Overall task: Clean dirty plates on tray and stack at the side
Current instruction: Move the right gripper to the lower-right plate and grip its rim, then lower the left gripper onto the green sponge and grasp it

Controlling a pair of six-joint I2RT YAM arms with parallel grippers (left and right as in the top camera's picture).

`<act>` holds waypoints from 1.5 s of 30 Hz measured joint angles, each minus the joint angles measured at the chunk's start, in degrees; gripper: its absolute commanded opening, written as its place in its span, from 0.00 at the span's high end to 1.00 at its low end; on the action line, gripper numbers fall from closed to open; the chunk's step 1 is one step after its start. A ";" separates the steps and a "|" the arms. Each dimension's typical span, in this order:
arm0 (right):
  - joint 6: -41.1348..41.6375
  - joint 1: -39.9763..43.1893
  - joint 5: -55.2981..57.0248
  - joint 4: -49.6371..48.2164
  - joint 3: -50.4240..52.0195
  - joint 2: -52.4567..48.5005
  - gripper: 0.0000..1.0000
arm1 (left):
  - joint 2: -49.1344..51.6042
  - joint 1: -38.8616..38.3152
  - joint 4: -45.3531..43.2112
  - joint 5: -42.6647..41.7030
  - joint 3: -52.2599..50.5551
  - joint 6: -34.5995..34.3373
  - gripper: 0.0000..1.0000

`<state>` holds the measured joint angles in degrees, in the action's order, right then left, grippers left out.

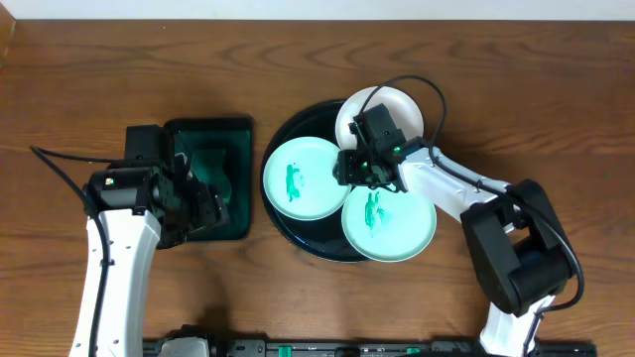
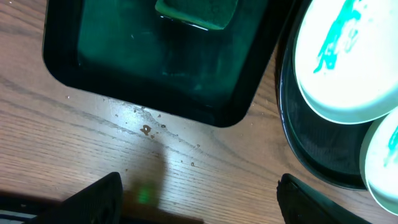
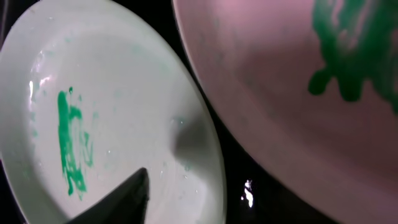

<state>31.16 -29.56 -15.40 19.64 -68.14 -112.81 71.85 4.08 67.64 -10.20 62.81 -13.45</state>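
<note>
Right gripper (image 1: 359, 169): positioned low over the black round tray (image 1: 283, 139), at the junction of the three plates. The right wrist view shows two dark fingertips, one over the near edge of one smeared plate. The jaws are parted.

Left gripper (image 2: 199, 200): released, its fingers spread wide with nothing between them. It hangs above bare wood beside the dark-green rectangular tray (image 2: 93, 87).

Dirty plates:
- All three lie on the black round tray.
- The left plate (image 1: 303, 178) carries a teal-green streak at its centre.
- The front plate (image 1: 389, 223) carries a similar smear and overlaps the tray's near rim.
- The rear plate (image 1: 392, 104) shows plain white, overhangs the far rim and is partly covered by the right arm.

Surroundings:
- A green sponge (image 2: 196, 12) sits in the rectangular tray, which stands just left of the round tray.
- Small specks (image 2: 146, 129) lie on the wood-grain tabletop (image 1: 79, 89) near the rectangular tray's corner.
</note>
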 measured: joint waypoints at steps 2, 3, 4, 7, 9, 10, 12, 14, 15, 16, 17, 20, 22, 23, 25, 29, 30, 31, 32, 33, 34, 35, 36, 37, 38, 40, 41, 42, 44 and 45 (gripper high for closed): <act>0.31 -0.04 0.11 -0.42 0.00 -0.24 0.76 | 0.00 0.00 0.00 0.02 0.00 0.00 0.20; 0.61 -0.26 0.11 -0.76 -0.07 -0.59 0.85 | 0.00 0.00 0.00 0.02 0.00 0.00 0.20; 0.63 -0.35 0.09 -1.03 -0.07 -0.63 0.91 | 0.00 0.00 0.02 0.02 0.00 0.00 0.20; 1.01 -0.83 1.09 -1.07 -0.04 -1.11 0.99 | 0.00 0.00 0.00 0.02 0.00 0.00 0.20; 1.29 -1.20 0.81 -1.14 -0.04 -1.18 0.99 | 0.00 0.00 -0.02 0.02 0.00 0.00 0.20; 1.29 -1.29 0.85 -1.14 -0.04 -1.18 0.99 | 0.00 0.00 0.04 0.02 0.00 0.00 0.20; 1.31 -1.33 0.70 -1.07 -0.04 -1.18 0.99 | 0.00 0.00 0.02 0.02 0.00 0.00 0.20; 1.31 -1.33 0.68 -0.96 -0.04 -1.18 0.99 | 0.00 0.00 0.00 0.02 0.00 0.00 0.20; 1.31 -1.33 0.66 -0.83 -0.07 -1.18 0.99 | 0.00 0.00 0.02 0.02 0.00 0.00 0.20; 1.33 -1.33 0.66 -0.68 -0.07 -1.18 0.99 | 0.00 0.00 0.00 0.02 0.00 0.00 0.20; 1.33 -1.33 0.63 -0.44 -0.13 -1.18 0.99 | 0.00 0.00 0.00 0.02 0.00 0.00 0.20; 1.33 -1.33 0.55 0.28 -0.35 -1.18 0.99 | 0.00 0.00 -0.13 0.02 0.00 -0.59 0.20; 1.33 -1.33 0.46 0.50 -0.37 -1.18 0.99 | 0.00 0.00 -0.28 0.02 0.00 -2.25 0.21; 1.33 -1.33 0.46 0.61 -0.39 -1.18 0.99 | 0.00 0.00 -0.61 0.00 0.00 -3.17 0.21; 1.33 -1.33 0.48 1.14 -0.48 -1.18 0.99 | 0.00 0.00 -1.40 0.02 0.00 -4.74 0.11; 1.27 -1.31 0.44 3.10 -0.96 -1.18 0.99 | 0.00 0.00 -2.32 0.00 0.00 -6.54 0.07; 1.20 -1.20 0.46 3.72 -1.14 -1.18 0.99 | 0.00 0.00 -2.34 0.00 0.00 -6.88 0.07; 1.01 -1.18 0.46 4.20 -1.25 -1.16 0.99 | 0.00 0.00 -2.36 0.02 0.00 -7.17 0.08; 0.81 -1.11 0.42 4.52 -1.31 -1.16 0.99 | 0.00 0.00 -2.56 0.02 0.00 -7.30 0.12; 0.59 -1.03 0.31 4.72 -1.36 -1.16 0.99 | 0.00 0.00 -2.97 0.02 0.00 -7.58 0.17; 0.22 -0.98 0.15 4.79 -1.38 -1.16 0.99 | 0.00 0.00 -3.58 0.02 0.00 -7.67 0.21; -0.04 -0.98 0.13 4.81 -1.40 -1.16 0.99 | 0.00 0.00 -4.28 0.04 0.00 -7.54 0.25; -0.55 -0.98 0.15 4.81 -1.40 -1.16 0.99 | 0.00 0.00 -5.22 0.00 0.00 -7.06 0.28; -0.87 -0.98 0.15 4.81 -1.40 -1.14 0.99 | 0.00 0.00 -5.95 0.02 0.00 -7.08 0.31; -1.44 -0.98 0.15 4.81 -1.40 -1.11 0.99 | 0.04 0.00 -6.69 0.04 0.00 -6.97 0.36; -2.36 -0.98 0.17 4.94 -1.40 -1.01 0.99 | 0.22 0.00 -7.80 0.02 0.00 -6.73 0.43; -2.86 -0.98 0.24 5.01 -1.40 -0.87 0.99 | 0.44 0.00 -8.33 0.04 0.00 -6.36 0.44; -3.30 -0.98 0.42 5.33 -1.38 -0.72 0.99 | 0.72 0.00 -8.76 0.04 0.00 -6.19 0.45; -3.89 -0.98 1.16 6.03 -1.22 -0.35 0.99 | 1.62 0.00 -9.66 0.02 0.00 -6.01 0.48; -4.22 -0.96 1.57 6.32 -1.16 -0.13 0.99 | 2.25 0.00 -10.01 0.04 0.00 -6.03 0.52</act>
<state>26.94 -30.52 -13.82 25.96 -69.30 -112.95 74.11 4.08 57.63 -10.15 62.81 -19.49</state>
